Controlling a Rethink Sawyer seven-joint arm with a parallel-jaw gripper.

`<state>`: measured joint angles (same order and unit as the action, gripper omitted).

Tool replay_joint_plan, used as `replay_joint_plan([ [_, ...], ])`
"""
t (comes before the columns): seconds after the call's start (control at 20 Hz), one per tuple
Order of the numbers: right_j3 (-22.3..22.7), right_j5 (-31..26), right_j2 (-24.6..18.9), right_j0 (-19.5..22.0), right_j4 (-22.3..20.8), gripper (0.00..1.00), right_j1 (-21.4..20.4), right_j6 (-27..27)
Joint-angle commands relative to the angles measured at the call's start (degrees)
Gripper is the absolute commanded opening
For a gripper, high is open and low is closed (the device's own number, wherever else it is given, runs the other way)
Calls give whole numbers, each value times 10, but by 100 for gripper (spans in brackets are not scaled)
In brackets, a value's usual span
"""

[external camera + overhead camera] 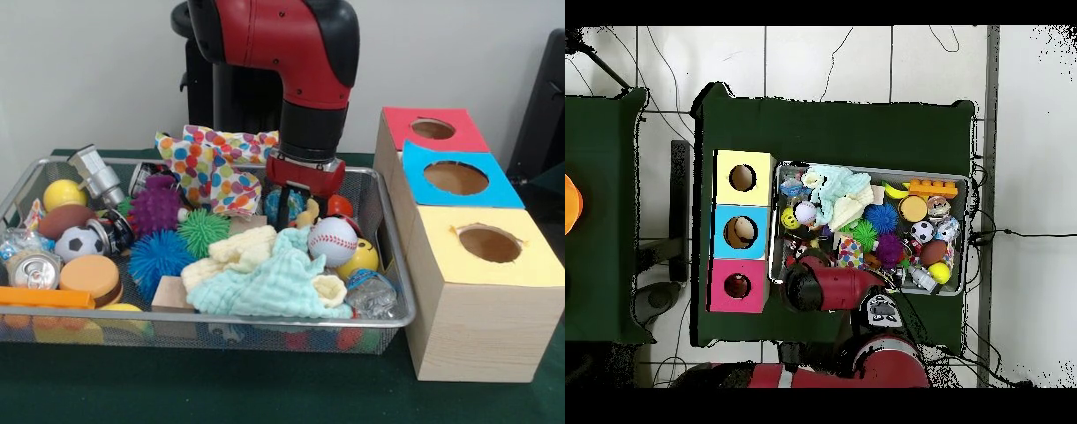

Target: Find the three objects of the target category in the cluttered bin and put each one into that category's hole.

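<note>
You are at the searching stage, as far as these views let anyone judge: the gripper (296,205) is down inside the cluttered bin (388,311), at its far side toward the right, buried among the toys just behind the baseball (333,240) and beside the spotted paper bag (212,168). It is parted wide, but I cannot tell whether it is holding something, because the clutter partly hides it in the front view and the arm covers it from overhead. The red-surround hole (433,129) sits on the farthest of the three boxes to the right of the bin, behind the blue-surround hole (455,177) and the yellow-surround hole (489,244); nothing shows at its mouth, and its inside is dark, so you cannot count what may already lie in it. None of the soft toy animals can be picked out with confidence; a bit of orange and yellow shows right by the gripper, but it is too hidden to name. The pale green cloth (265,283) and cream cloth (237,252) cover much of the bin's middle and could be hiding toys. From overhead the arm blocks the bin's corner nearest the robot.
</note>
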<state>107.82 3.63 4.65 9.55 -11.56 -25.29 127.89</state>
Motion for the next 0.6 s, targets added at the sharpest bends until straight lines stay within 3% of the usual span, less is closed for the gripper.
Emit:
replay_joint_plan([
  [0.05, -6, -41, -53, 7, -13, 100, 4, 28],
  [0.35, 18, -74, -70, 18, -15, 100, -13, 18],
  [0.6, 10, -92, -59, 9, -31, 100, -13, -5],
])
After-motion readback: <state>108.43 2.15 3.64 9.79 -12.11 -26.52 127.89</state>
